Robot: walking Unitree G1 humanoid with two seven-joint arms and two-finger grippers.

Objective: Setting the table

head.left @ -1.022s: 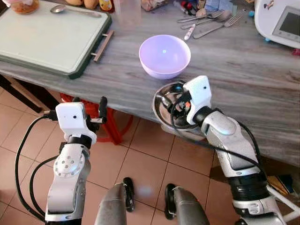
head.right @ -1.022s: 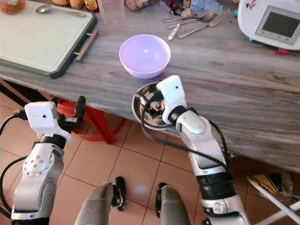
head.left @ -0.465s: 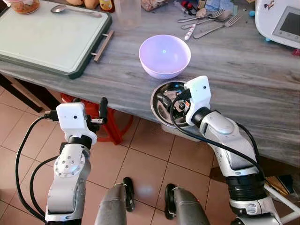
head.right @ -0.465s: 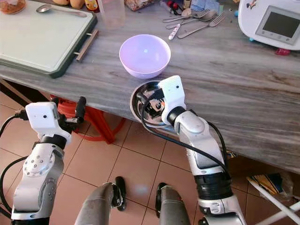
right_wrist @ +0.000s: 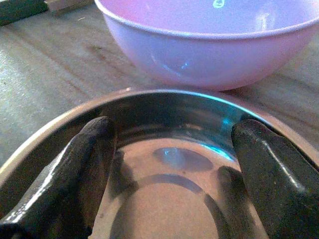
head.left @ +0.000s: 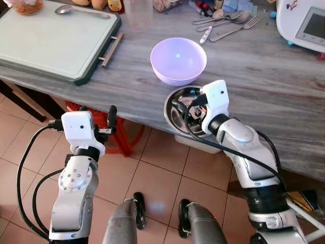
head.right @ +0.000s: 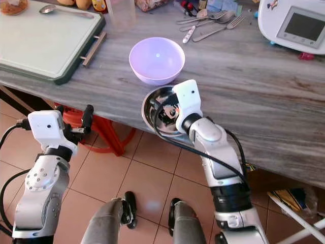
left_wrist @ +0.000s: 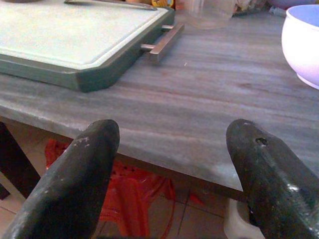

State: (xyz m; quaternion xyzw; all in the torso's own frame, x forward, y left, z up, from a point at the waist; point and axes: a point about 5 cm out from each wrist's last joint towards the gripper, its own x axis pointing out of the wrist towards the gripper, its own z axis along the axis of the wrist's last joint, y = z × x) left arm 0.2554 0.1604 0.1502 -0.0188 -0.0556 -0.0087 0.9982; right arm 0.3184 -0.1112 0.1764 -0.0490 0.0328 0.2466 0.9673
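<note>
Right claw (right_wrist: 169, 164), fingers apart, sits inside shiny steel bowl (head.left: 177, 109) on grey grained surface (head.left: 254, 76); glossy lilac bowl (head.left: 178, 60) just beyond; left claw (left_wrist: 169, 179) spread below the edge

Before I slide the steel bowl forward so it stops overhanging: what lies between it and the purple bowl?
Nothing: the eye views show only a thin strip of bare table between the steel bowl and purple bowl.

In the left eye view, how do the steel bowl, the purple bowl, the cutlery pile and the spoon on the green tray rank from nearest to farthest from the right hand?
1. Steel bowl: at the table's near edge, the right hand over it.
2. Purple bowl: just behind the steel bowl.
3. Cutlery pile: at the far edge, toward the right.
4. Spoon: far left, on the green tray.
</note>
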